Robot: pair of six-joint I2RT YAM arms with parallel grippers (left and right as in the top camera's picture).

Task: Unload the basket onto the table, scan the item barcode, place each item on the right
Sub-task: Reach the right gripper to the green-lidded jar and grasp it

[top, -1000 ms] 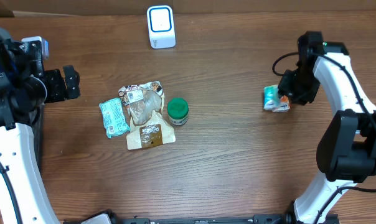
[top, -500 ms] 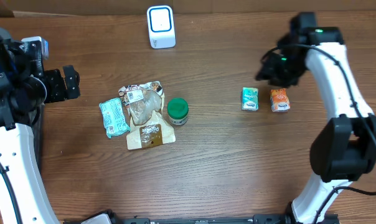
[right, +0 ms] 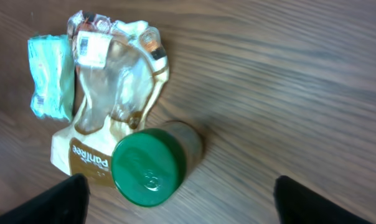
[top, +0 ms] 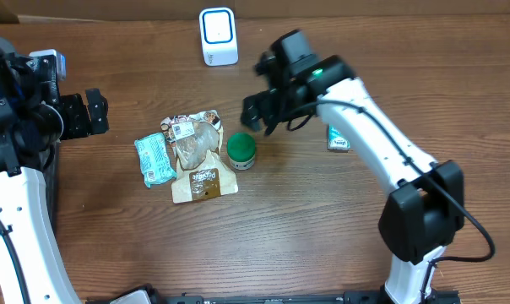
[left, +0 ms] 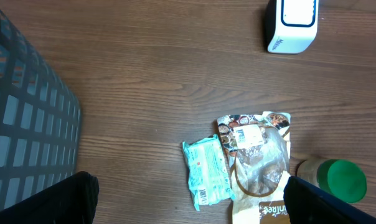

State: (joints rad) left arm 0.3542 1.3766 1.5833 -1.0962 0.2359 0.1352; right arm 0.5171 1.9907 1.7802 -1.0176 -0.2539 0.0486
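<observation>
Your green-lidded jar [top: 241, 149] stands on the table [top: 322, 236], touching the bread bag [top: 200, 156]. Your right gripper [top: 270, 118] hangs close by, wide open and empty. Your left gripper [top: 86, 114], well apart, is wide open and empty too.

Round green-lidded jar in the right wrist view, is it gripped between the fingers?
No, the round green-lidded jar stands free on the wooden table, with the dark fingers spread wide at the frame's lower corners.
</observation>
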